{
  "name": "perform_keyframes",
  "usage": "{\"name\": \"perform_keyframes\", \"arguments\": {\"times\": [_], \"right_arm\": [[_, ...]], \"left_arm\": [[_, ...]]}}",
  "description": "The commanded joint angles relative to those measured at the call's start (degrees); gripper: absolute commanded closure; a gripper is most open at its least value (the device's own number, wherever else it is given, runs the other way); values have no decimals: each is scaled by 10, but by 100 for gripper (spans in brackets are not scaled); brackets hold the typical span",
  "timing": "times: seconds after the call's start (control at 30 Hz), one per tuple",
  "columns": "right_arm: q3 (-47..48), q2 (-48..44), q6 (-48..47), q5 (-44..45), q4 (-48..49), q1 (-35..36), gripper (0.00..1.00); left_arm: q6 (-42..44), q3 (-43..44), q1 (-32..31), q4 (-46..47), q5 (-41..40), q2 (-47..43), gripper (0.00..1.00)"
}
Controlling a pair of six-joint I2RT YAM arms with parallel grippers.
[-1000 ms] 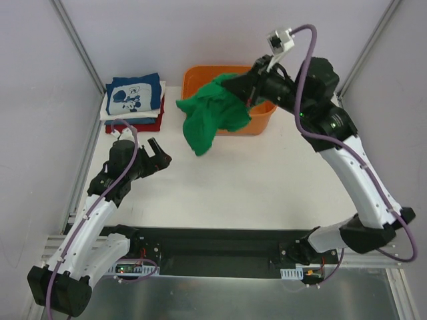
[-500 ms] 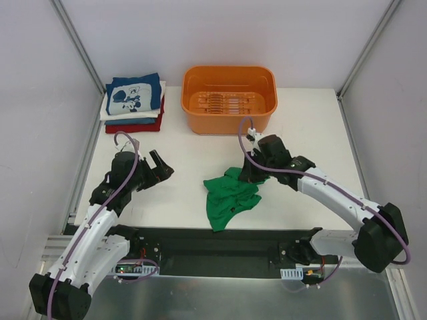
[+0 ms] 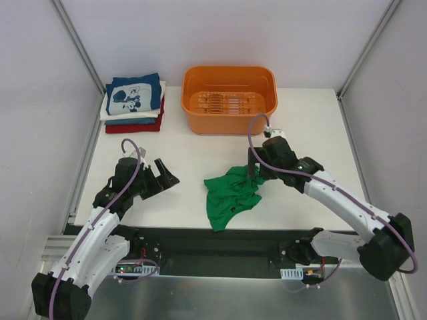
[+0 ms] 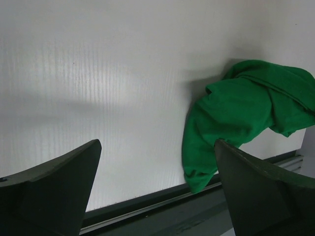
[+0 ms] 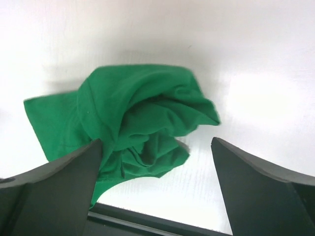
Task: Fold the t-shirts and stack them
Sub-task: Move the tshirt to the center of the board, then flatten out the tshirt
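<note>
- Green t-shirt [image 3: 231,197]: lies crumpled on the surface [image 3: 200,150] near the front edge, roughly between the two arms. The cloth is twisted over itself, with one lobe trailing toward the front rail. It is not flat and no fold has been made yet.
- Right hand [image 3: 252,173]: sits at the shirt's far-right edge with its fingers spread wide, gripping nothing. Its wrist view looks down on the heap between the open fingers. The cloth rests on the surface, unpinched.
- Left hand [image 3: 167,173]: well apart from the shirt on the left, fingers wide, empty and aimed toward it. It looks like a waiting pose, ready to take a corner.
- Stack of folded t-shirts [image 3: 133,103]: in the far left corner, navy cartoon print on top, with white, blue-grey and red beneath. It is probably parked there to leave the middle for spreading.
- Orange tub [image 3: 229,69]: at the back centre, just right of the stack.
- Judgement: the shirt's central spot puts it within reach of both arms. It needs spreading flat next, and a pull at one point would likely just drag the bunch.
</note>
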Motion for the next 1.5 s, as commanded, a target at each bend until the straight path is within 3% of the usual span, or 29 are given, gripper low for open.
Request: {"name": "perform_keyframes", "arguments": {"times": [0.0, 0.13, 0.3, 0.5, 0.7, 0.9, 1.47], "right_arm": [[-8, -116, 12, 101, -39, -1, 4], [-60, -206, 37, 135, -53, -16, 4], [-147, -324, 60, 124, -52, -50, 4], [-170, -350, 45, 100, -65, -71, 4], [-171, -340, 25, 84, -67, -73, 4], [-170, -331, 7, 47, -60, -73, 4], [-184, -329, 0, -10, -72, -74, 4]], "left_arm": [[-24, -16, -23, 20, 34, -17, 1], [-44, -16, -83, 47, 30, -4, 1], [-89, 9, -247, 87, -43, 44, 1], [-89, 99, -352, 96, -137, 193, 1], [-63, 209, -390, 97, -160, 346, 2], [-46, 290, -395, 97, -175, 442, 5], [93, 432, -396, 51, -217, 529, 17]]}}
